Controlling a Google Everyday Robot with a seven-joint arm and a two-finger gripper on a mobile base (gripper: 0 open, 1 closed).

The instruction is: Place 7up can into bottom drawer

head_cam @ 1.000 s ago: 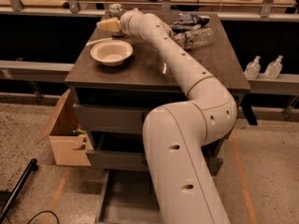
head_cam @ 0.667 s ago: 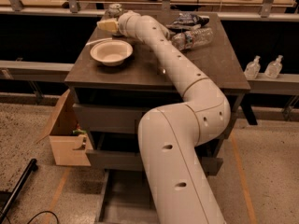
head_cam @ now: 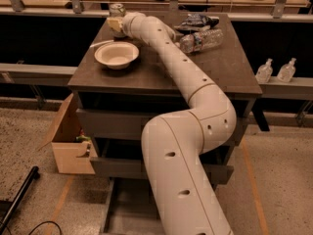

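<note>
**Gripper at the 7up can, drawer open and waiting**

Nearest, low in front of the white bowl point(head_cam: 116, 55), the bottom drawer point(head_cam: 124, 207) stands pulled out, partly hidden by the arm point(head_cam: 195, 97). Over the last second the arm's thick near links have swung slightly left while its far end has barely shifted. This reads as settling a grasp rather than carrying, so the task looks early. Just behind the bowl, the gripper point(head_cam: 116, 24) sits at the far left corner of the cabinet top point(head_cam: 230, 67). It is close against the 7up can point(head_cam: 117, 9), which stands upright just beyond it. Whether the gripper is clenched on the can or released cannot be told.
</note>
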